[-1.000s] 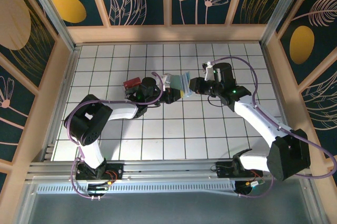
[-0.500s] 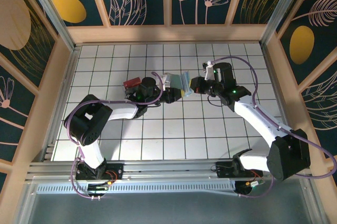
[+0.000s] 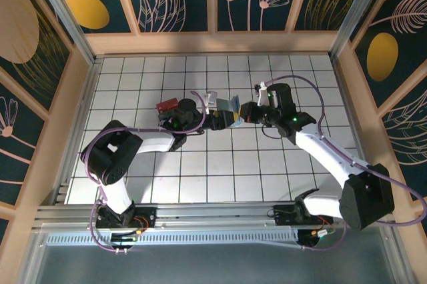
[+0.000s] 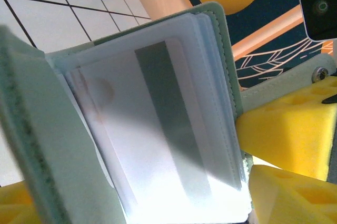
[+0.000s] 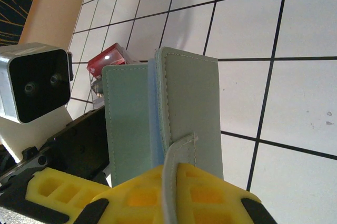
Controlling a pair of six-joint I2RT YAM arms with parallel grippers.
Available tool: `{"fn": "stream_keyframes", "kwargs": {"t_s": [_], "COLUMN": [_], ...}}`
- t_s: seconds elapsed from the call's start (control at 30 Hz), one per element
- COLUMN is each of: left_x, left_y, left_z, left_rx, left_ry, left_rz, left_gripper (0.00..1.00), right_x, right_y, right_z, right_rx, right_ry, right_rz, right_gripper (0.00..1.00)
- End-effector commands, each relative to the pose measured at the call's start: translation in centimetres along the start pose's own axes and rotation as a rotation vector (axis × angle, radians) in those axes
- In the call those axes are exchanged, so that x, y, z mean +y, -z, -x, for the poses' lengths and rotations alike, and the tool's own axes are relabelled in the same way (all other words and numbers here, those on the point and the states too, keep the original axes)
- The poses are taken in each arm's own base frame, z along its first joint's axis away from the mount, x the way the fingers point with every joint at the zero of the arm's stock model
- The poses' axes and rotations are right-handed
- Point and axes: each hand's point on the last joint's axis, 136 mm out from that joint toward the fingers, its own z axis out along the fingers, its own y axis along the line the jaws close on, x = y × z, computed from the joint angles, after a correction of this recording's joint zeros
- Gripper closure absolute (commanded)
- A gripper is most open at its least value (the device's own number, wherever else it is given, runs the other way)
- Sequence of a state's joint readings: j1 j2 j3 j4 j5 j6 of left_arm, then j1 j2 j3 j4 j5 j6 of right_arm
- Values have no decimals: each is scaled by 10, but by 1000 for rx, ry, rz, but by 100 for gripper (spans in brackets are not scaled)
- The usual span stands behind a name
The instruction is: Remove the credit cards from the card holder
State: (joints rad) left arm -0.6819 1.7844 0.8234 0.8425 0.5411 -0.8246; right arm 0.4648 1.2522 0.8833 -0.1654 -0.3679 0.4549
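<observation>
Overhead view: both arms reach to the middle of the white tiled table (image 3: 133,164), where the card holder (image 3: 229,105) is held off the surface between the left gripper (image 3: 219,121) and the right gripper (image 3: 241,112). A clear box with red contents (image 3: 167,105) lies just left of the left wrist. Left wrist view: the holder is fanned open, its pale green cover to the left and clear sleeves in the centre. A whitish credit card (image 4: 158,145) with a grey stripe sits inside a sleeve. Yellow pads (image 4: 9,205) show at the lower left and lower right corners with the holder's leaves between them, so the left jaws stand apart. Right wrist view: the holder stands upright, edge-on, above the tiles. The right gripper's yellow pads (image 5: 131,197) are clamped together on its lower edge, the closure strap (image 5: 181,148) running down between them.
</observation>
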Motion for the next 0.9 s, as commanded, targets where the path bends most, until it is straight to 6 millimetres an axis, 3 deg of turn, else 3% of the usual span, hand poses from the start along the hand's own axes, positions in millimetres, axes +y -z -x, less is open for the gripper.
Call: {"fn": "stream_keyframes", "kwargs": {"t_s": [0.0, 0.5, 0.67, 0.87], "left_x": [-27, -39, -39, -42], "left_y": [6, 9, 9, 9], "left_z": [16, 24, 22, 25], "left_rx": [-52, -71, -65, -72], "left_ry": [-47, -50, -49, -51], "left_rz": [-66, -94, -96, -108], "left_gripper": [25, 22, 7, 1], "right_x": [14, 24, 27, 33], "right_y": [11, 26, 28, 28], "right_z": [10, 20, 22, 22], "right_rx": [-51, -97, -103, -96], "right_ry": [9, 31, 30, 25], "right_rz": [33, 48, 58, 87], "right_gripper": [100, 100, 100, 100]}}
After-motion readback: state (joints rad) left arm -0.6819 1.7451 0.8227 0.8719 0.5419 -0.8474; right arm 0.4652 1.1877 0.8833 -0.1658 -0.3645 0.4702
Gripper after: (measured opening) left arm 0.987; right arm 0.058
